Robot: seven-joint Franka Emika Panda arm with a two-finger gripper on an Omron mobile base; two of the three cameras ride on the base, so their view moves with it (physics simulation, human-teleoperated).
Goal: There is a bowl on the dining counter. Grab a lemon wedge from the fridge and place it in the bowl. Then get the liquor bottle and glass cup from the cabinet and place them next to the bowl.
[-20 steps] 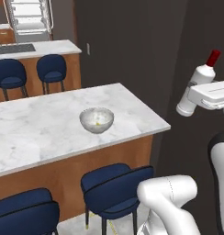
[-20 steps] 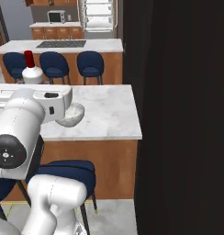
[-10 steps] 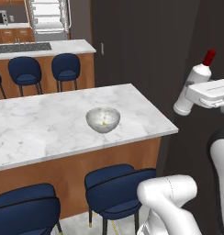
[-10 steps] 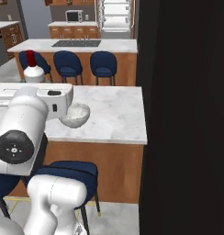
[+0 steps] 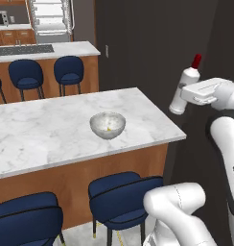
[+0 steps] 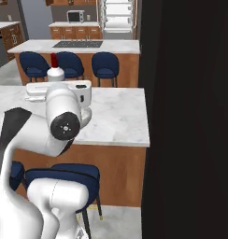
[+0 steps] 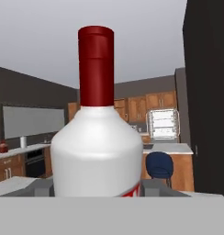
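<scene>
Gripper (image 5: 182, 96) apparently round liquor bottle (image 5: 186, 82)

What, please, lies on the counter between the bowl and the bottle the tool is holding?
Only bare marble: in the left base view, the counter between the bowl and bottle holds nothing.

Liquor bottle (image 7: 98, 151): smooth, glossy white body, matt red cap.
Bowl (image 5: 107, 125): mottled, glassy pale grey.
Dining counter (image 5: 52, 125): polished grey-veined marble on brown wood.
Stools (image 5: 121, 197): dark blue, matt upholstery.
</scene>
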